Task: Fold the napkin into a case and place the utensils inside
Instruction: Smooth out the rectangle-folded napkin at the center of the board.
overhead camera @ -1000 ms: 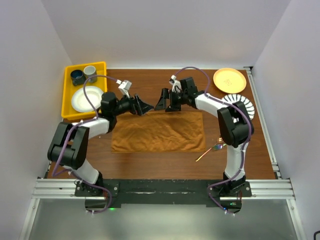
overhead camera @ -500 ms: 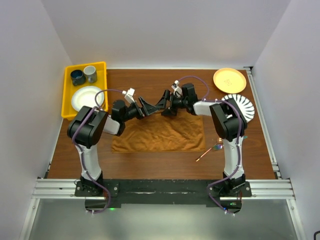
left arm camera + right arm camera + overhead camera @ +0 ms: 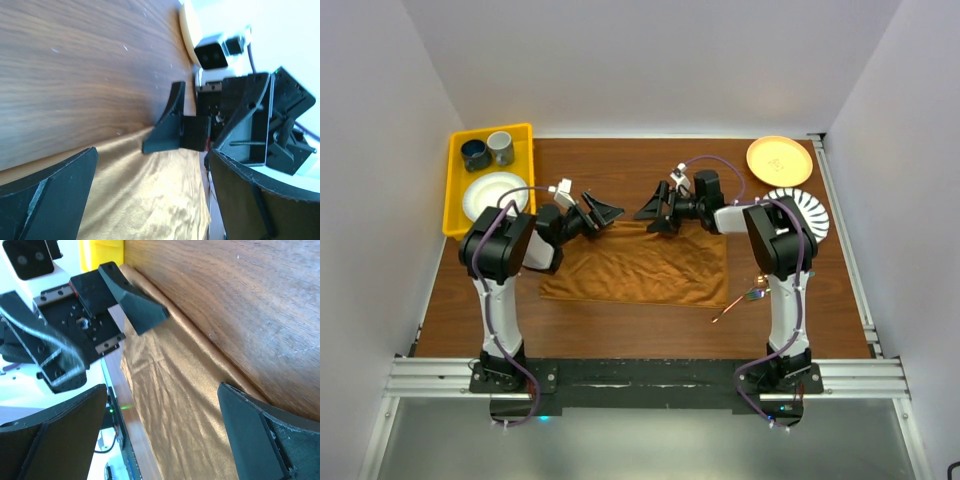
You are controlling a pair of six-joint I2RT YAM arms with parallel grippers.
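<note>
Napkin (image 3: 635, 268): rust-brown, wrinkled rectangle lying flat at the surface centre. Left end effector (image 3: 608, 213) and right end effector (image 3: 650, 215) are both spread, empty, facing each other over its far edge. They are farther apart than half a second ago.

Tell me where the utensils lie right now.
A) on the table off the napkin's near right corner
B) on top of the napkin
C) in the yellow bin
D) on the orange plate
A: the utensils lie on the bare table, just past the near right corner of the napkin.
</note>
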